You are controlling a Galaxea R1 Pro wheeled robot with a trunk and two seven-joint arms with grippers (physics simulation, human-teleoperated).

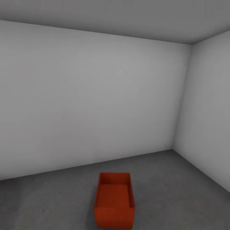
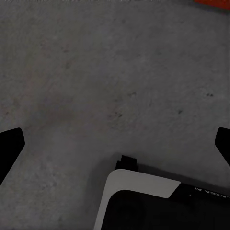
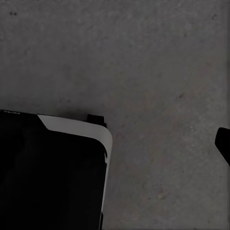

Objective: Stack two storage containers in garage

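Room: I am in the garage, with plain white-grey walls (image 1: 95,102) and a grey ceiling (image 1: 127,16).
Floor: the floor (image 1: 175,179) is dark grey concrete with small spots, and it lies under both of my tools.
Bin: one orange-red storage container (image 1: 114,199) stands on the floor, low and ahead of me, with its open top up and nothing inside.
Stack: I cannot tell if it is one bin or two, one on the other.
Bin edges: its long sides point away from me, toward the far wall.
Bin by my left tool: an orange-red corner (image 2: 213,4) of it shows past my left tool, well apart from the tips.
Left tool: my left tool (image 2: 115,143) has its two dark fingers (image 2: 9,146) far apart, with nothing between them but floor.
Right tool: one dark fingertip (image 3: 224,143) of my right tool shows at the edge, and I cannot tell if the tool is apart or together.
My base: a black and white part of my own body (image 3: 52,172) sits below each tool, close to the floor.
Open room: bare floor lies on both sides of the bin and behind it, up to where the two walls meet in a corner (image 1: 174,148).
Writing: small pale marks (image 2: 208,192) are on my base, too blurred to read.
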